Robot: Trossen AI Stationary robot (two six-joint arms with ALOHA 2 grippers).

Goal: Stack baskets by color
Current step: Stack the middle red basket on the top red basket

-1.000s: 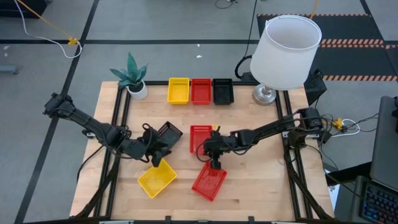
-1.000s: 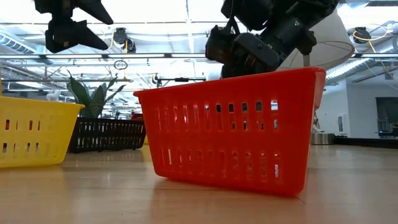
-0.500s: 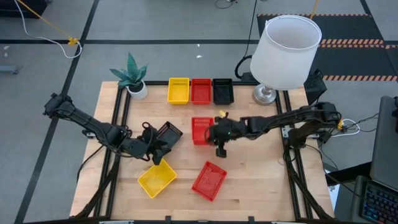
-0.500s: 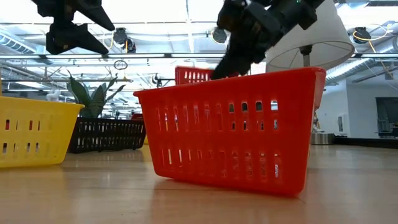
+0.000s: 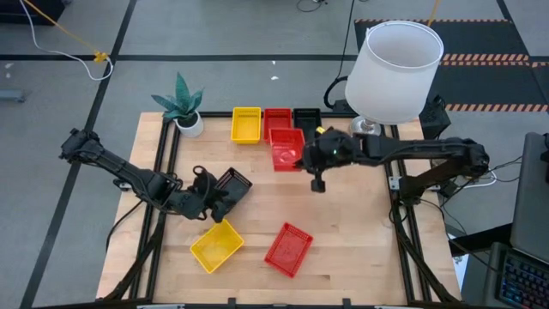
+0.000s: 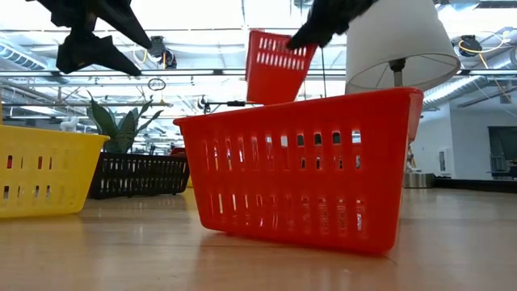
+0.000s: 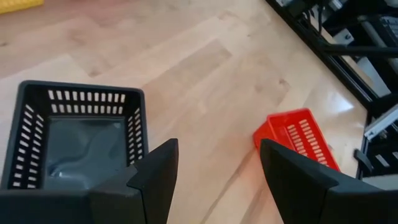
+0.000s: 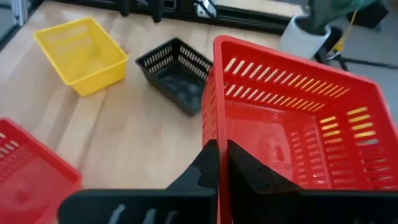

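I hold a red basket point(image 5: 286, 149) up in the air by its wall, with my right gripper point(image 5: 307, 154) squeezed shut on it. It hangs just over the back row, where a yellow basket point(image 5: 246, 124), another red basket point(image 5: 274, 116) and a black basket point(image 5: 307, 123) sit side by side. I cannot see anything inside the basket I hold. My left gripper point(image 5: 218, 201) is part open and holds nothing; it hovers right by a loose black basket point(image 5: 234, 183), which is empty too. Nearer the front edge lie a yellow basket point(image 5: 216, 246) and a red basket point(image 5: 288, 249), a little apart. They all rest on a light wooden table point(image 5: 360, 240). At the back corners stand a small plant pot point(image 5: 190, 125) and a big white lamp point(image 5: 393, 70). Behind the table is a large room with bright ceiling lights.
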